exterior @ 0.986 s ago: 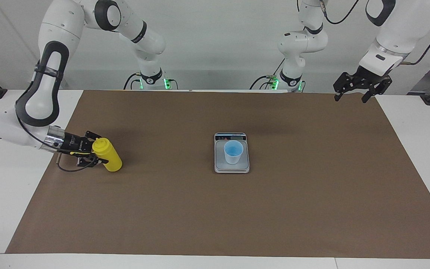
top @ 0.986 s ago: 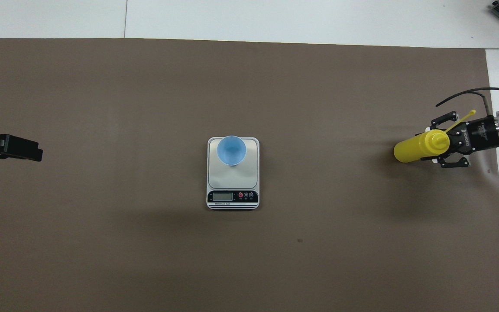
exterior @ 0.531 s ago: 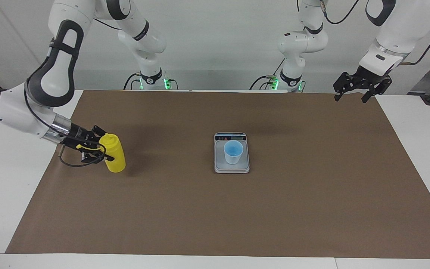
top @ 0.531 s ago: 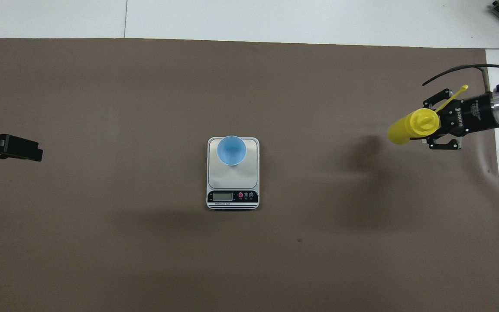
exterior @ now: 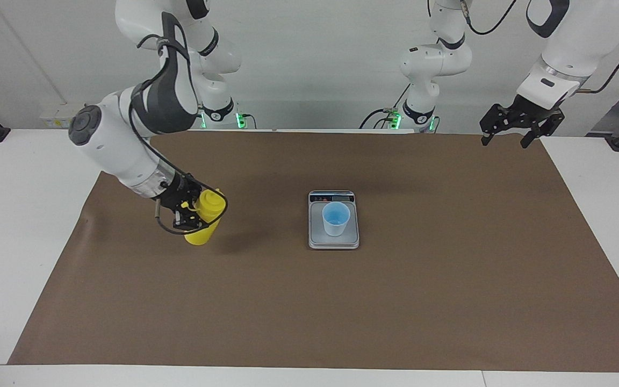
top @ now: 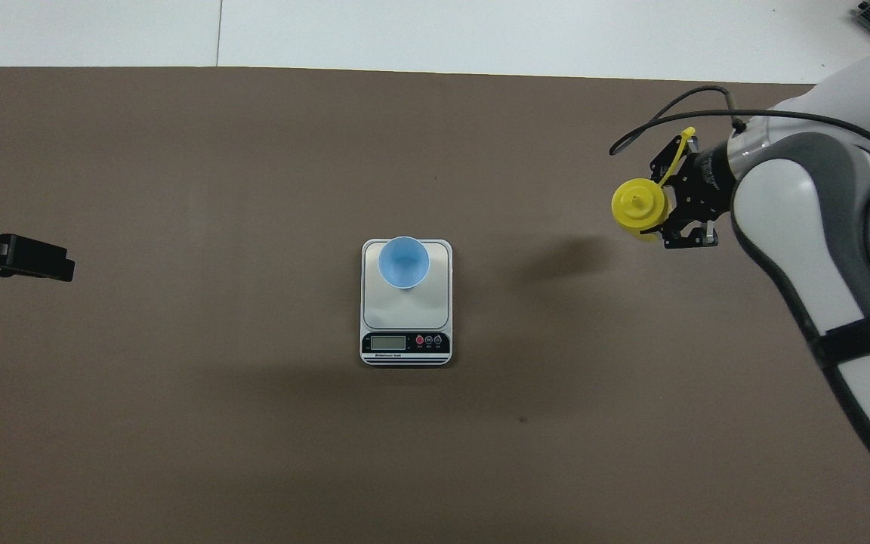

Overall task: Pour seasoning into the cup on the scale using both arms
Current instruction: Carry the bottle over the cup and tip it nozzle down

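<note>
The bench (exterior: 35,226) was white, with a big brown mat (exterior: 342,312) spread over it.

The right arm (exterior: 127,140) reached out over the mat at its own end of the bench. The left arm (exterior: 562,59) waited at the other end.

The scale (exterior: 333,239) lay flat in the middle of the mat, with its dark display strip on the side nearer to the robots. The little blue cup (exterior: 336,219) stood upright on the scale. It looked empty.

The seasoning bottle (exterior: 203,221) was yellow. It was up off the mat, about upright, with its top up, between the right arm's end of the bench and the scale. It was well apart from the cup.

The right tool (exterior: 187,210) was closed tight on the side of the bottle. The left tool (exterior: 508,138) hung wide open with nothing in it, over the mat's left end.

I think the step was carrying the bottle to the cup. To do it well, the arm should keep the bottle upright and go slowly. It should stop with the nozzle right over the cup, and not bump the cup or push on the scale. Only then should it tip.
</note>
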Action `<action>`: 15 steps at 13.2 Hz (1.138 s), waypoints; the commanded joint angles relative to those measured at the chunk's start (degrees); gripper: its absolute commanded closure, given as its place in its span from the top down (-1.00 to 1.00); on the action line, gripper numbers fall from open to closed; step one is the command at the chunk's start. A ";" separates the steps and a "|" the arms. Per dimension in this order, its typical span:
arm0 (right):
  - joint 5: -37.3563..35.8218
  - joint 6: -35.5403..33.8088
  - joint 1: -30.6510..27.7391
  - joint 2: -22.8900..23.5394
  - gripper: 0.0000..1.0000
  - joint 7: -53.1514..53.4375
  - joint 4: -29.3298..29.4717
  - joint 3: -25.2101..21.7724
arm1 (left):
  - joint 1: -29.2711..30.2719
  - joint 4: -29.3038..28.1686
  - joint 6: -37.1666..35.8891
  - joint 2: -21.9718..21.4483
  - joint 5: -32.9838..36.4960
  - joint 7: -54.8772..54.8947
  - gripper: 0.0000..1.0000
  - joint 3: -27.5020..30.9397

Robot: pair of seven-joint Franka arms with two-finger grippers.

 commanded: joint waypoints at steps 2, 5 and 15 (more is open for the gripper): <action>-13.00 2.35 9.10 0.03 -1.00 7.86 1.06 -0.05 | 0.76 -1.79 -0.14 -1.84 0.65 0.52 1.00 -0.33; -19.37 4.11 14.04 0.03 -1.00 12.87 1.06 -0.05 | 0.76 -1.79 -0.14 -1.84 0.65 0.43 1.00 -0.41; -36.34 8.77 25.99 4.06 -1.00 28.52 3.78 0.04 | 0.76 -1.79 -0.14 -1.84 0.65 0.43 1.00 -0.32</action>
